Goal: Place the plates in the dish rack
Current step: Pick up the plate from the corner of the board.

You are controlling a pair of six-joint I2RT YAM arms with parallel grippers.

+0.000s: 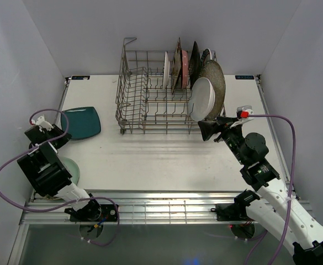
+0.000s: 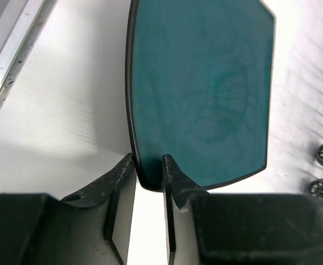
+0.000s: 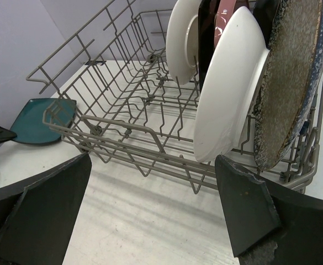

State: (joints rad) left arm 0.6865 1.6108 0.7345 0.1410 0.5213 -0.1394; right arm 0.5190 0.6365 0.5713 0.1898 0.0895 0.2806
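Found the left gripper (image 2: pixel 148 160) closing on the teal plate (image 2: pixel 202 94), with one fingertip (image 2: pixel 127 165) on each side of its near rim. Located that plate (image 1: pixel 83 122) at the left of the table (image 1: pixel 161 160), low and about flat, well apart from the rack (image 1: pixel 132 91). Could not judge contact between the near edge and the table. Spotted a green plate (image 1: pixel 73 170) flat near the left front edge, partly hidden under the left arm.

Found the right gripper (image 1: pixel 206 131) released, jaws spread wide and holding nothing, hovering just beside the rack's right near corner and pointed at it. Saw both its fingers (image 3: pixel 45 210) apart from the wire.

Located the rack at the far middle of the table, long side across, with a tall wire loop at its far left corner. Saw plates standing on edge among the tines in its right half. Picked out a white plate (image 1: pixel 202 99) nearest the right gripper, with a large speckled grey plate (image 1: pixel 217 83) just beside it at the rack's right end. Noted a second white plate (image 1: pixel 166 69) farther left, and between them dark plates (image 1: pixel 194 63) and a pink plate (image 1: pixel 184 65), packed too close to count.
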